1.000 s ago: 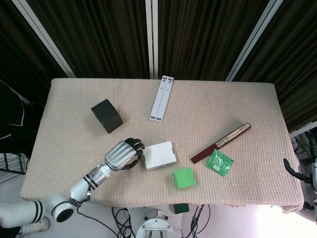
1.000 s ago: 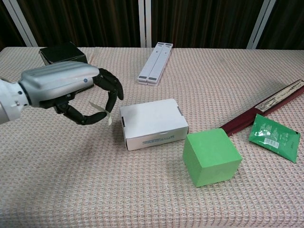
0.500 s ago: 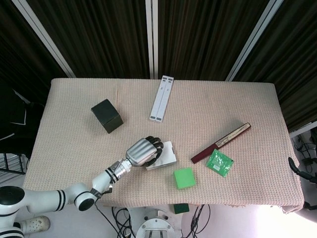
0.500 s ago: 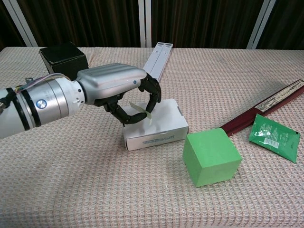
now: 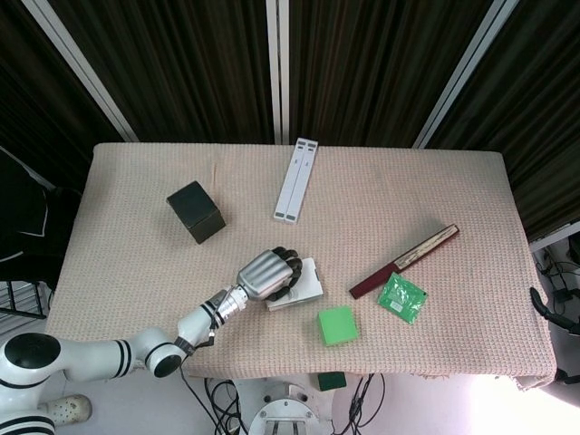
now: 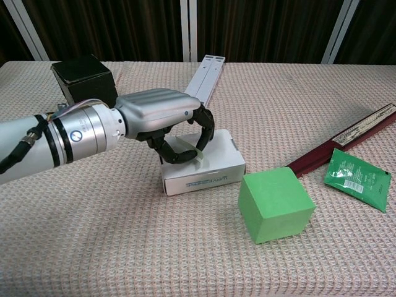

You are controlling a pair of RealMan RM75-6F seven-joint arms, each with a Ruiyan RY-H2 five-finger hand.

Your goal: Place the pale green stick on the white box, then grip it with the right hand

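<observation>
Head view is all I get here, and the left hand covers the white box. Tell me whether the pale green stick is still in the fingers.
Observer: Yes. The chest view shows the pale green stick pinched in the left hand, over the top of the white box.
Operator: Say whether it touches the box.
Observer: Its lower end looks at or just above the top face; I cannot tell contact.
Operator: Report the right hand.
Observer: The head view shows part of it at the right edge.
Operator: Name what sits nearest the box toward me.
Observer: The green cube, apart from the box at its front right corner.
</observation>
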